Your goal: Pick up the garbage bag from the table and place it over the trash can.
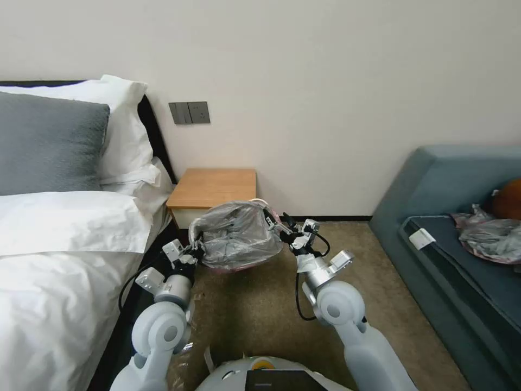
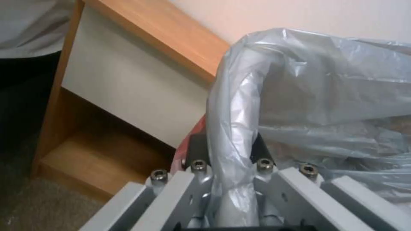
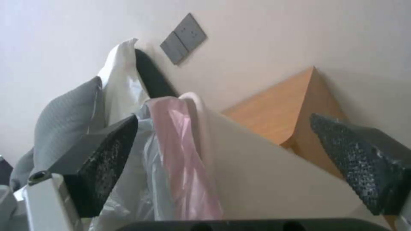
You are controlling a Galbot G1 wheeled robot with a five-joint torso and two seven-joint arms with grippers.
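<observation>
Jaws — left gripper (image 2: 233, 150) pinches garbage bag (image 1: 239, 233).

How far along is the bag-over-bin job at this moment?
Done: the garbage bag is off the table and draped over the trash can, whose cream wall shows in the right wrist view. In hand: the left pincer is clamped on the bag's bunched rim; the right pincer is open around the bin's other edge. Left: seating the rim and letting go.
</observation>
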